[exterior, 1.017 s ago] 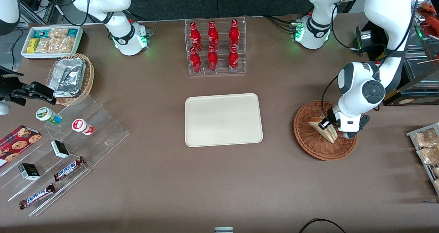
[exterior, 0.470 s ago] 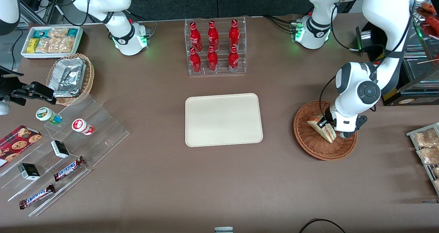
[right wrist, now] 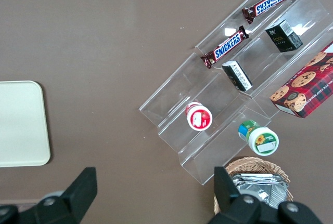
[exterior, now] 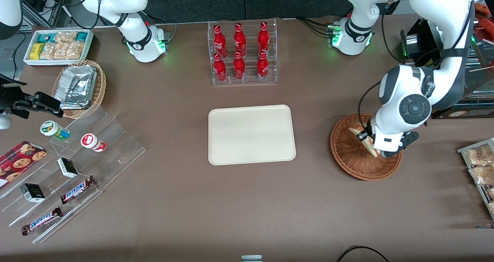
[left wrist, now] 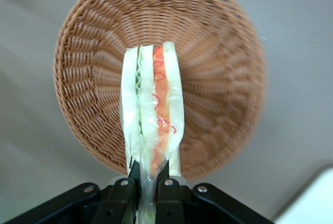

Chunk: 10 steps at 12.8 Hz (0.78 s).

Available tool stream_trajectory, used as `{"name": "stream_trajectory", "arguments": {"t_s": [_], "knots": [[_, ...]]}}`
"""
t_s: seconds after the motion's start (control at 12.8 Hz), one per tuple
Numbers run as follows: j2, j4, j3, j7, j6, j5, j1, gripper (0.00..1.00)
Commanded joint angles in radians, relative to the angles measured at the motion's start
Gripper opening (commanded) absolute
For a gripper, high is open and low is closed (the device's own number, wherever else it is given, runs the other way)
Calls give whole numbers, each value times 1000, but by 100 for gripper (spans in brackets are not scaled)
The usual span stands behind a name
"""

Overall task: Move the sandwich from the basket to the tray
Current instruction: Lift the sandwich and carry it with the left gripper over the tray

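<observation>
the grasp is done: the hand (left wrist: 148, 182) is clamped on the sandwich (left wrist: 152, 115), held just above the basket (exterior: 353, 159) at the frame's right, with the carry to the central tray (exterior: 251, 134) left.

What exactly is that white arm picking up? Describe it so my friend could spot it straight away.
Find the round reddish-brown basket at the working arm's end of the table. Just above it, the arm's claw is shut on a wrapped triangular sandwich. Its white bread with green and red filling stripes is unlike any other snack on the table.
</observation>
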<state>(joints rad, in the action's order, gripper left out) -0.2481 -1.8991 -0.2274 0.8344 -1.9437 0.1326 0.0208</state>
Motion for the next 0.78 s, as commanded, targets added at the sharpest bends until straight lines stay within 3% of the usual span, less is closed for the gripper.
{"name": "stream_trajectory", "arguments": {"t_s": [0.0,0.31,0.7], "knots": [[0,48,-10,-26,37,-13,66,0],[-80,141,-116,-101,11,-149,117,0],[-258,334,-133,-109,5,-149,269,0]]}}
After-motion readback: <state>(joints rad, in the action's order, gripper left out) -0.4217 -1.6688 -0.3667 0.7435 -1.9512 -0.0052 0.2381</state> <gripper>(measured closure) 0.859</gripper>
